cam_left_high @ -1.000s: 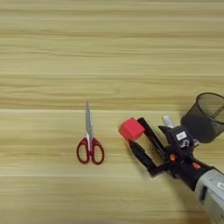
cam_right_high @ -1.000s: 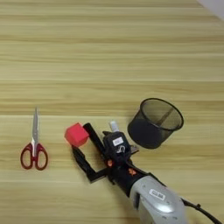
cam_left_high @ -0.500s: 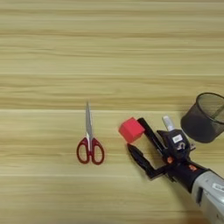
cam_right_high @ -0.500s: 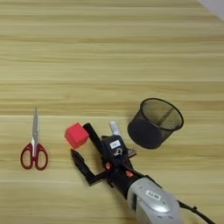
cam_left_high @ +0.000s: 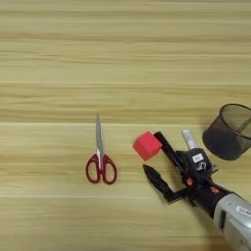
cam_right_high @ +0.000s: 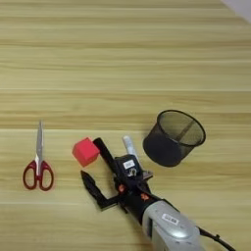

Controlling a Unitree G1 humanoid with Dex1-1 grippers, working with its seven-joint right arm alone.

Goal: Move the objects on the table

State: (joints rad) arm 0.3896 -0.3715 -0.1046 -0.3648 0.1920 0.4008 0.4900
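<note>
When checking the pincer (cam_left_high: 152, 152), note two black fingers spread wide with nothing held, low over the tabletop (cam_left_high: 122, 59). Upper finger right against the right-hand face of the small red cube (cam_left_high: 146, 145), or just short of touching; cannot tell which. Lower finger well below the cube, tip pointing left at bare wood. Cube therefore at the mouth of the gap, not properly inside it.

Main risk, as judged from here: closing now and catching only a corner of the cube, squeezing it out leftward or spinning it away instead of gripping it. Likely cause: upper finger beside the cube, not past it, with too little of the block between the pads. Needs a push further left first, though pushing with that finger on the face may simply shove the cube along the wood.

Second risk: knocking the white-barrelled marker (cam_right_high: 129, 145), lying just behind the wrist and partly hidden by it. Any swing of the forearm could roll it, perhaps against the black mesh cup (cam_right_high: 174, 138) standing near on the right, light enough to tip or slide.

Little danger to the red-handled scissors (cam_left_high: 100, 162), lying flat and well apart to the left, blades pointing away.
</note>
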